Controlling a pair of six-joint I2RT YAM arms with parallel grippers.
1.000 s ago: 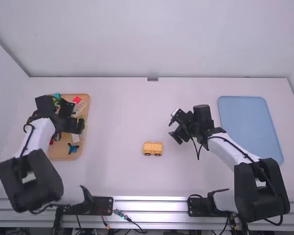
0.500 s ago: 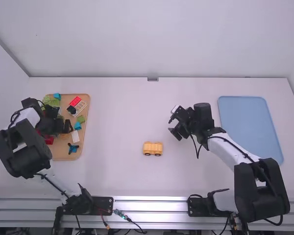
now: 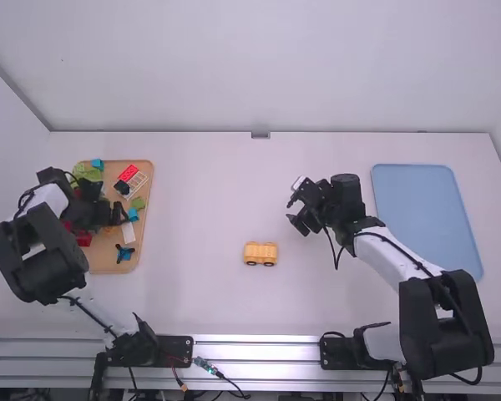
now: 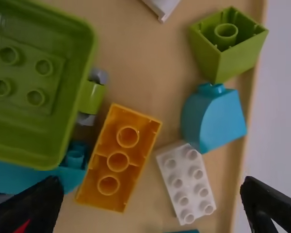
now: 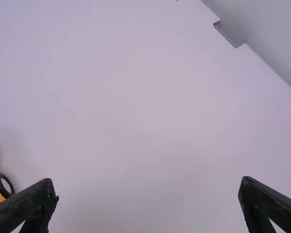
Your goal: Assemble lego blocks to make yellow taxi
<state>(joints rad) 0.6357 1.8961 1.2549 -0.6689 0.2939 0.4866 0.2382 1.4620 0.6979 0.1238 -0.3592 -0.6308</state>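
Left claw (image 3: pixel 110 219): over the wooden tray (image 3: pixel 108 266), fingers wide, nothing between the tips. Right claw (image 3: pixel 294 212): above the table (image 3: pixel 192 292), fingers wide, empty.

Yellow car (image 3: pixel 260 253): one, wheeled, on the table between the arms, apart from both claws.

In the tray: orange brick (image 4: pixel 99 165), hollow side up, three tubes showing; white brick (image 4: pixel 186 183), studs up; blue curved block (image 4: pixel 216 119), just beside the white; green brick (image 4: pixel 211 63), hollow side up, near the rim; green tub (image 4: pixel 26 128), larger.

Blue mat (image 3: pixel 422 209): one, flat, far right.
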